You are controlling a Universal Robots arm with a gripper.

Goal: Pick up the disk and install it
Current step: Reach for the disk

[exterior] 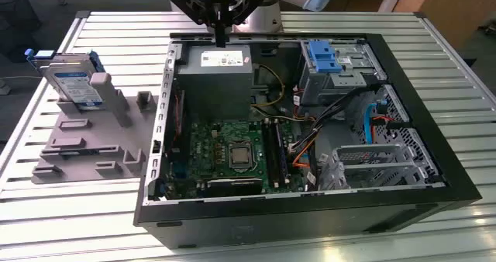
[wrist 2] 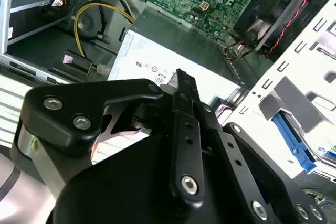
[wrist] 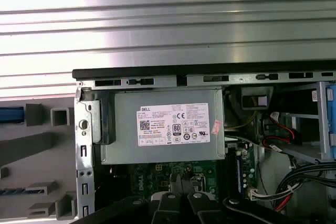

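Disk (exterior: 72,79), flat silver, stands in grey rack (exterior: 85,151); black hand (exterior: 222,41) closed, empty.

One disk (exterior: 76,86), one grey holder block (exterior: 85,149) and one open computer case (exterior: 310,210), all on one slatted worktop (exterior: 101,41). Inside the case: one grey power box (exterior: 220,79), one green circuit board (exterior: 220,151), one blue latch piece (exterior: 322,56), one black fan (wrist 2: 275,6), and two metal drive cages, the latch cage (exterior: 352,70) and the bare cage (exterior: 380,163). One claw (exterior: 220,39)
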